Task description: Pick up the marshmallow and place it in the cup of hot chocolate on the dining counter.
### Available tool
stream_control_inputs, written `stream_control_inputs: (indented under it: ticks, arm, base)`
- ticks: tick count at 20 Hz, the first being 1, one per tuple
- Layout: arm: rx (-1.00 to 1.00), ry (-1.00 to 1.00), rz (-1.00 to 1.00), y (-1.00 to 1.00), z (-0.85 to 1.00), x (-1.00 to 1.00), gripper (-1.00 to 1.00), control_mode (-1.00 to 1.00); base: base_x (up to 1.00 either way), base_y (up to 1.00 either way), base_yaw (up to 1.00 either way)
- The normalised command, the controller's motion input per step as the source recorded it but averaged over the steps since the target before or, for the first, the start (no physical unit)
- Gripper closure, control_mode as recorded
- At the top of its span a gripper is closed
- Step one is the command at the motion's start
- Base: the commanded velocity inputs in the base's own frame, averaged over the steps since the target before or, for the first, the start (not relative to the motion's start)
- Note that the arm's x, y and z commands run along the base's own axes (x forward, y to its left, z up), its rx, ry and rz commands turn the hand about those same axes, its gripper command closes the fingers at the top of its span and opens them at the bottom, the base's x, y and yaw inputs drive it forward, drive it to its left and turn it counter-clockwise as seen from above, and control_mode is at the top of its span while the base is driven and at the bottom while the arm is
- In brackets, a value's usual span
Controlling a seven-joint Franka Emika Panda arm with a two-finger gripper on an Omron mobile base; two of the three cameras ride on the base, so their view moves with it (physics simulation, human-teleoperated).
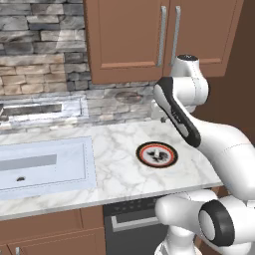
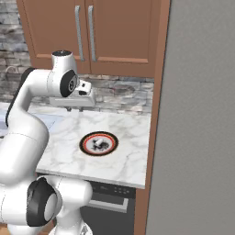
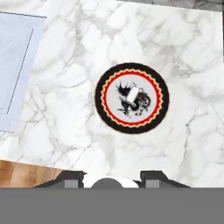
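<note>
Even, bright rendered light, soft shading on the counter (image 1: 119,174), faint shadow beneath the wall cabinets (image 1: 129,40), no glare, coarse textures, slightly pixelated edges throughout

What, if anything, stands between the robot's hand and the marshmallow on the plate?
Nothing visible does. The marshmallow lies uncovered on the plate with the red-and-black rim, on the marble counter. The hand hangs high above the plate, toward the counter's front edge, with open air between it and the marshmallow.

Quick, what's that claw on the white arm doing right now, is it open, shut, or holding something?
Gripper: open and holding nothing, high above the round plate with red-and-black rim, where the tiny whitish marshmallow lies.
</note>
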Motion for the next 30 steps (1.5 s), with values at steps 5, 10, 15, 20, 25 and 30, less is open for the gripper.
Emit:
stream_control_inputs:
  ticks: [5, 10, 15, 20, 25, 30]
  arm:
    - [0.00, 0.00, 0.01, 0.02, 0.00, -0.28, -1.00, -1.00]
    - [0.00, -0.02, -0.09, 0.01, -0.07, -0.68, -1.00, -1.00]
    - [0.01, -0.22, -0.14, 0.11, -0.19, -0.19, -1.00, -1.00]
    - [0.00, -0.03, -0.03, 0.02, -0.35, 0.00, -1.00, -1.00]
    - [0.02, 0.01, -0.10, 0.00, -0.29, 0.02, -1.00, -1.00]
    - [0.03, 0.02, -0.15, 0.00, -0.18, 0.14, -1.00, -1.00]
  base:
    - [0.00, 0.00, 0.00]
    - [0.00, 0.00, 0.00]
    - [0.00, 0.00, 0.00]
    - [0.00, 0.00, 0.00]
    - [0.00, 0.00, 0.00]
    - [0.00, 0.00, 0.00]
